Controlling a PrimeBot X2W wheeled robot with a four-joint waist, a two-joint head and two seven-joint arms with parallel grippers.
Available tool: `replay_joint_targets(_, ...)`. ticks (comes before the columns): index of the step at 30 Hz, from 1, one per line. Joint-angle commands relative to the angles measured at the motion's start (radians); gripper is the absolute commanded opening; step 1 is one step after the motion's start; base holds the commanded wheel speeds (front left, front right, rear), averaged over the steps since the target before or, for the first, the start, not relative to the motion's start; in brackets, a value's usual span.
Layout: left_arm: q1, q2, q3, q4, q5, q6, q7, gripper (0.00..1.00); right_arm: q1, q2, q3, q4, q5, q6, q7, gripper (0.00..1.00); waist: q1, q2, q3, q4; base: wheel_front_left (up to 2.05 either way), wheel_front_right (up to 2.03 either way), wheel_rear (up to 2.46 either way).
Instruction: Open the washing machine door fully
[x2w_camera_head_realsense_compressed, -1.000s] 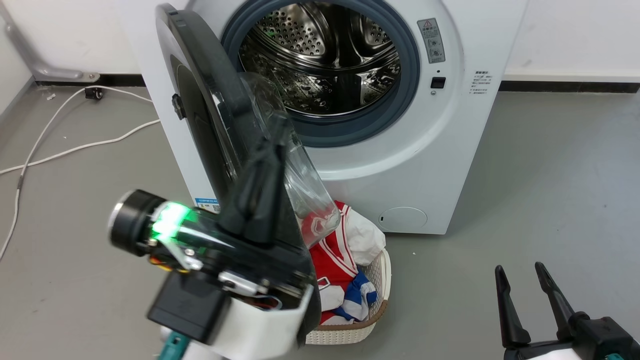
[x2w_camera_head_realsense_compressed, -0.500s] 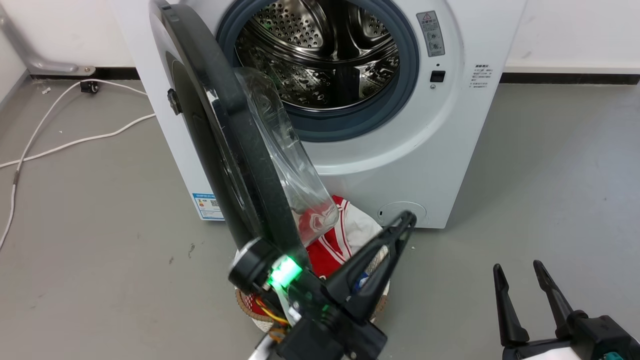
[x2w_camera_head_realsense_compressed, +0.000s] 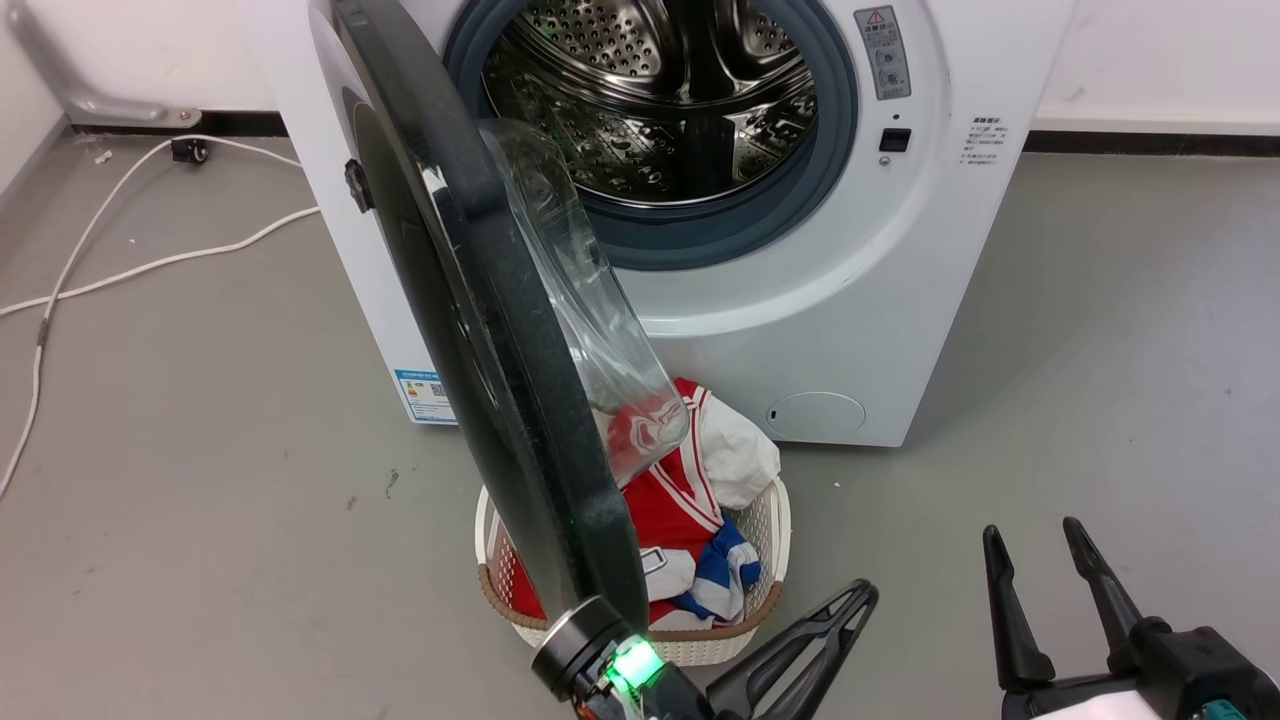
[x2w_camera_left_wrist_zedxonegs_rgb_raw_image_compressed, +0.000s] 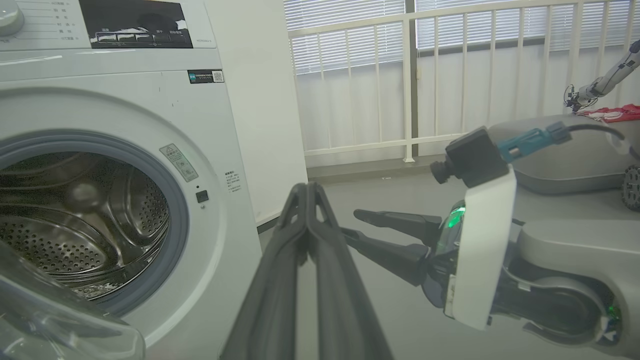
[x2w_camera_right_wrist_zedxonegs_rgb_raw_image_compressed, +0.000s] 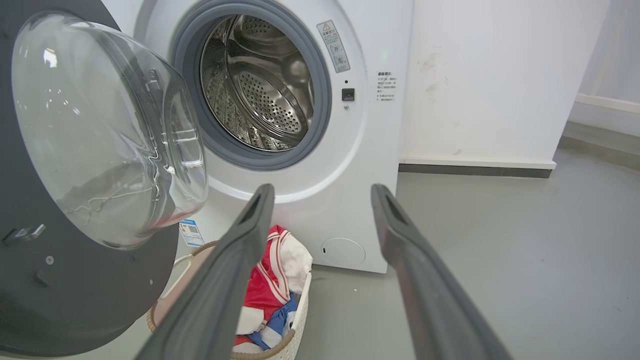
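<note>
Two pincers sit low: our left pincer (x2w_camera_head_realsense_compressed: 858, 597) closed, our right pincer (x2w_camera_head_realsense_compressed: 1031, 530) spread. We see the door (x2w_camera_head_realsense_compressed: 480, 300) swung out from the washer (x2w_camera_head_realsense_compressed: 800, 330), hinged left, edge toward us, glass bowl (x2w_camera_right_wrist_zedxonegs_rgb_raw_image_compressed: 110, 130) facing right.

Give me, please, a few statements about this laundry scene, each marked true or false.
1. The large round glossy black washing machine door stands swung open from the big white front-loading washing machine. True.
2. The left claw is clamped on the door's rim. False: it is shut on nothing and points away from the door.
3. The right claw is open and holds nothing. True.
4. The small white woven laundry basket is empty. False: it holds red, white and blue clothes.
5. The perforated steel drum is packed with laundry. False: no laundry shows in the visible part.
</note>
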Motion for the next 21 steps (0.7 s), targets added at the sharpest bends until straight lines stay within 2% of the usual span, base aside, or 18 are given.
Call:
replay_joint_targets(1,0.018,0.003,0.0,0.012,-0.008,0.008,-0.002,0.0,-0.014,0.003,0.001,0.002,-0.001,0.0,-0.002,1.0,0.0,0.0,0.003,-0.002,0.0,0.0,0.0)
replay_joint_targets(8,0.05,0.023,0.041,0.076,-0.027,0.041,-0.002,0.0,-0.018,0.003,-0.007,0.008,0.005,0.0,-0.002,1.0,0.0,0.0,0.018,-0.005,0.0,0.0,0.0)
replay_joint_targets(21,0.01,0.057,0.192,0.156,-0.054,0.1,-0.002,0.0,-0.032,0.003,-0.014,0.023,-0.002,0.0,-0.002,1.0,0.0,0.0,0.041,0.003,0.0,0.0,0.0)
